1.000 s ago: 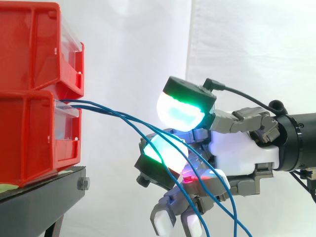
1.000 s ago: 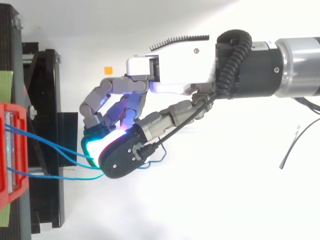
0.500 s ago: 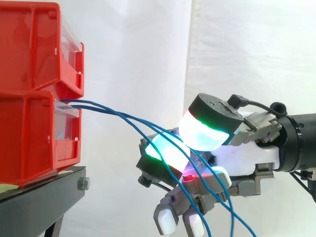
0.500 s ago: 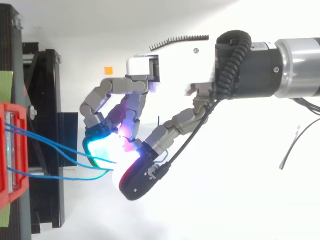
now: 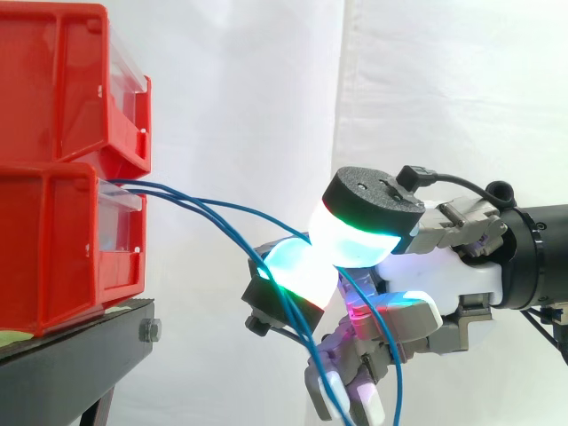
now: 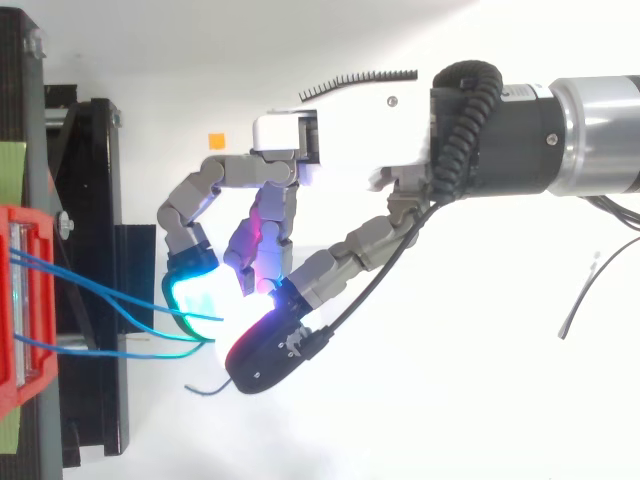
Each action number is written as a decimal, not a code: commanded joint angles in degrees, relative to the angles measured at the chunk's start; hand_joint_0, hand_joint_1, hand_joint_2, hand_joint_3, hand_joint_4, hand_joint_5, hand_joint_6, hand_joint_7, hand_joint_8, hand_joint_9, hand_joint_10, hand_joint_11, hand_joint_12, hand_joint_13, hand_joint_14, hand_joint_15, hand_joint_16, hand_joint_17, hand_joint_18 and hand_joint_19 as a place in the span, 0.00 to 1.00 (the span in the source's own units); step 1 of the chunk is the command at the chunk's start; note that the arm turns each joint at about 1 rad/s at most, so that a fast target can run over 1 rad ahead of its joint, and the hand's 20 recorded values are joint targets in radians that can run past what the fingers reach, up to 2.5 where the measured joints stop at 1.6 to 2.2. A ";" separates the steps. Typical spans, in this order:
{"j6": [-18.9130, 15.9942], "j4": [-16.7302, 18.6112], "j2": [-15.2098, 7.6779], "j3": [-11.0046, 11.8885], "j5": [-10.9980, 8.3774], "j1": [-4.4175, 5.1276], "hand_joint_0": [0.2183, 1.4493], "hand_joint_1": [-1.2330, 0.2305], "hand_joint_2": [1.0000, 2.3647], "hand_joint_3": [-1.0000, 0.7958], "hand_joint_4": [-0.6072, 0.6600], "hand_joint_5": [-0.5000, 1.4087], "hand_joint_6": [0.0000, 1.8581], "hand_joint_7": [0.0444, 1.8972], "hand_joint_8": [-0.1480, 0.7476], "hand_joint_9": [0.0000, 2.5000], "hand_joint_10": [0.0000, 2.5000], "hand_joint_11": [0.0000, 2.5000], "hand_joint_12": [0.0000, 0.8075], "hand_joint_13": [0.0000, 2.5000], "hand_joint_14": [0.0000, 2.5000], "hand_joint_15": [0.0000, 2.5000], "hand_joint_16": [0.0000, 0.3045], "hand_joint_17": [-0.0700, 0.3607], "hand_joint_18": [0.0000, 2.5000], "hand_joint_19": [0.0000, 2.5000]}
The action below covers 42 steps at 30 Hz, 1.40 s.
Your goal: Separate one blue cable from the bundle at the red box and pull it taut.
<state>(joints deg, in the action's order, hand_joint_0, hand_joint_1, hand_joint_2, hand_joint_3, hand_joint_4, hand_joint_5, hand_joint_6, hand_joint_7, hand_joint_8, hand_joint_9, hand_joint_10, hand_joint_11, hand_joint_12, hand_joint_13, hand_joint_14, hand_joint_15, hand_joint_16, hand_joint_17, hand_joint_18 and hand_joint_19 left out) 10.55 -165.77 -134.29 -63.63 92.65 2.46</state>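
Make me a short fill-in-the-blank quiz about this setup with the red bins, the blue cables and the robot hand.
1. The blue cables come out of the ___ of the two stacked red bins.
2. The bins rest on a ___ stand.
3. In the side view the hand reaches in from the ___ edge.
4. Its glowing pads pinch one blue ___.

Missing words: lower; black; right; cable.

Hand pinching a cable beside the red bins

Blue cables [image 5: 160, 189] leave the lower red bin [image 5: 53, 257] on the black stand [image 5: 80, 355] and sag rightward. The upper cable [image 5: 266, 216] runs between two glowing pads [image 5: 355, 244] of the hand [image 5: 435, 284], which press together; another drops across the lower pad.
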 commanded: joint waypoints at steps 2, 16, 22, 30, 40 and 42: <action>0.00 0.01 -0.01 0.00 -0.02 0.00 0.29 0.47 0.00 0.53 0.42 0.21 0.45 0.64 0.54 0.59 0.01 0.38 0.54 0.39 0.01 0.21 0.21 0.49 0.38 0.26; 0.00 0.01 -0.01 0.00 -0.02 0.00 0.30 0.53 0.01 0.48 0.50 0.20 0.45 0.63 0.55 0.56 0.01 0.39 0.53 0.38 0.01 0.22 0.20 0.48 0.37 0.27; -1.14 0.01 -0.01 -0.09 -0.02 0.00 0.30 0.53 0.01 0.45 0.50 0.20 0.45 0.63 0.54 0.55 0.01 0.40 0.50 0.37 0.01 0.23 0.18 0.46 0.35 0.29; -2.81 0.01 -0.01 -0.09 -0.28 0.00 0.30 0.54 0.01 0.44 0.51 0.20 0.45 0.64 0.53 0.56 0.01 0.42 0.50 0.38 0.01 0.23 0.18 0.44 0.34 0.29; -3.16 0.01 -0.01 -0.09 -0.81 0.18 0.30 0.56 0.01 0.43 0.50 0.20 0.45 0.65 0.52 0.56 0.01 0.42 0.50 0.37 0.01 0.23 0.17 0.44 0.34 0.30; -3.16 0.01 -0.01 -0.09 -0.81 0.09 0.30 0.56 0.01 0.42 0.50 0.20 0.45 0.65 0.53 0.56 0.01 0.42 0.49 0.38 0.01 0.23 0.17 0.44 0.34 0.29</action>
<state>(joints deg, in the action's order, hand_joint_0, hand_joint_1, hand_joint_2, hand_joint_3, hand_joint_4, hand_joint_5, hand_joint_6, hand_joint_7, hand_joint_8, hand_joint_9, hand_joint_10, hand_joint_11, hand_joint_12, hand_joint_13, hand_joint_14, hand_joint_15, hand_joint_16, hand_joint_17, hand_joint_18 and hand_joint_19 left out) 7.40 -165.76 -134.29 -63.71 91.86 2.61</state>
